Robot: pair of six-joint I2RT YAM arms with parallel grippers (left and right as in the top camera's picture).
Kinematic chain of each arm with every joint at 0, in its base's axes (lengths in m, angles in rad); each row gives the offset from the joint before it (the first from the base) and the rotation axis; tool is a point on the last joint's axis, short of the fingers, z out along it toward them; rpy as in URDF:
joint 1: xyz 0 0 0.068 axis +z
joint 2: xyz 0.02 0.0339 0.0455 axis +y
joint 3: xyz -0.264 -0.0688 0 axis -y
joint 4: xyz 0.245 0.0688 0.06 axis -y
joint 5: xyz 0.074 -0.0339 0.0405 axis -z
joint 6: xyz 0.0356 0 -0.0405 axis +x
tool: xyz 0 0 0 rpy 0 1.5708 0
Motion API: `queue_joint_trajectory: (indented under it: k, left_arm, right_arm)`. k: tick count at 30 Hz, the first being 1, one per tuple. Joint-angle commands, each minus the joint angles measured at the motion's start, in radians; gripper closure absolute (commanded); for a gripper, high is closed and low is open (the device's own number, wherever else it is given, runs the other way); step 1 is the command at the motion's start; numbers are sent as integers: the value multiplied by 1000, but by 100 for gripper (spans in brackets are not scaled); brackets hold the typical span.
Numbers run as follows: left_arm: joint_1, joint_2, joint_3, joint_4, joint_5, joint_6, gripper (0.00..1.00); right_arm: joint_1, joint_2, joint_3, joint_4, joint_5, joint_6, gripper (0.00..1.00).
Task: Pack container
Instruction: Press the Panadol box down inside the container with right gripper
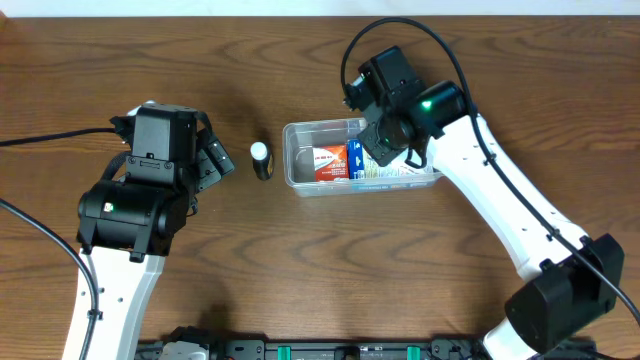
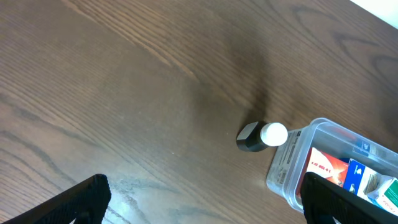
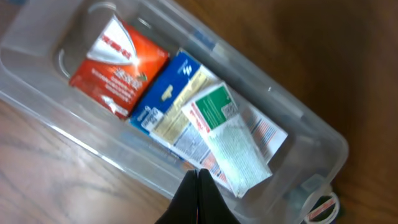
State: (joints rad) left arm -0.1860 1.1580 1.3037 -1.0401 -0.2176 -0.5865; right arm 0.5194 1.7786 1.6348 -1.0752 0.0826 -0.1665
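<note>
The clear plastic container (image 1: 300, 160) lies at the table's middle. It holds a red box (image 1: 329, 162), a blue box (image 1: 358, 158) and a green-and-white packet (image 3: 231, 134). My right gripper (image 3: 199, 186) is shut and empty, hovering over the container. My left gripper (image 2: 202, 199) is open and empty, above bare table left of the container (image 2: 292, 162). A small black bottle with a white cap (image 1: 261, 159) lies on the table just left of the container; it also shows in the left wrist view (image 2: 261, 135).
The dark wooden table (image 1: 300, 270) spreads all round. A roll of tape (image 3: 320, 208) lies beside the container's end in the right wrist view. Black cables (image 1: 40, 135) run over the table's left and back.
</note>
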Motion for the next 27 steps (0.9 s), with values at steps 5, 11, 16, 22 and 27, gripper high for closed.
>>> queue_joint_trajectory:
  k: [5, 11, 16, 22, 27]
  left_arm:
    - [4, 4, 3, -3, -19, 3, 2]
    - [4, 5, 3, -2, -19, 3, 2]
    - [4, 4, 3, -3, -19, 3, 2]
    - [4, 4, 3, -2, -19, 3, 2]
    - [4, 5, 3, -3, -19, 3, 2]
  right_arm:
    - [-53, 130, 17, -61, -50, -24, 99]
    - [-85, 203, 17, -78, -51, -24, 99]
    - [-118, 211, 16, -105, -93, -21, 99]
    - [-151, 218, 16, -127, -164, -21, 99]
    - [-153, 240, 16, -123, -170, -18, 99]
